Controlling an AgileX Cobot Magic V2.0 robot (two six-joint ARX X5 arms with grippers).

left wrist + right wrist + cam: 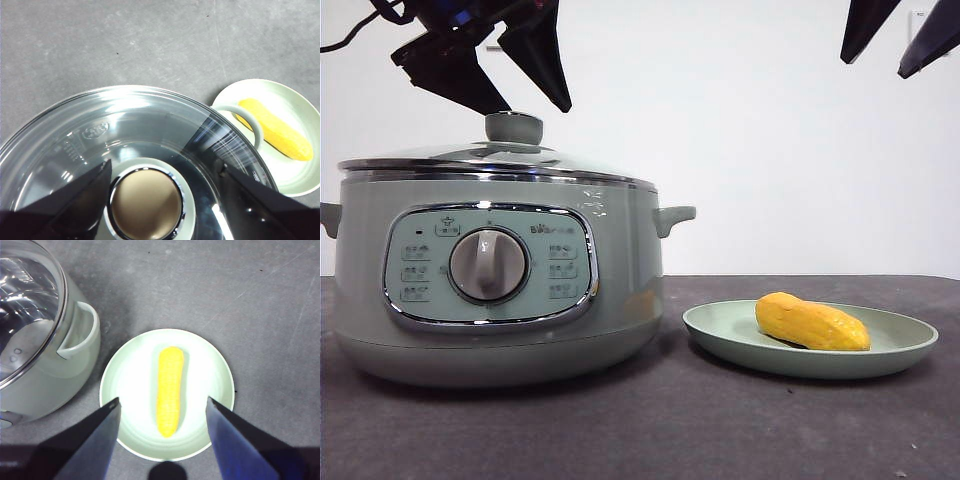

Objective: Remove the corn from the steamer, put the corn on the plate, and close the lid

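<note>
Both end effectors hang spread wide and empty: the left end effector sits just above the knob of the lid, which rests closed on the steamer, and the right end effector hovers over the corn. That corn lies on the plate, beside the steamer on the grey tabletop.

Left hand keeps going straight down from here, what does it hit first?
Most likely the lid's knob: the left hand hangs open right above it, one jaw to each side. The lid sits on the pot. The exact gap is unclear.
</note>
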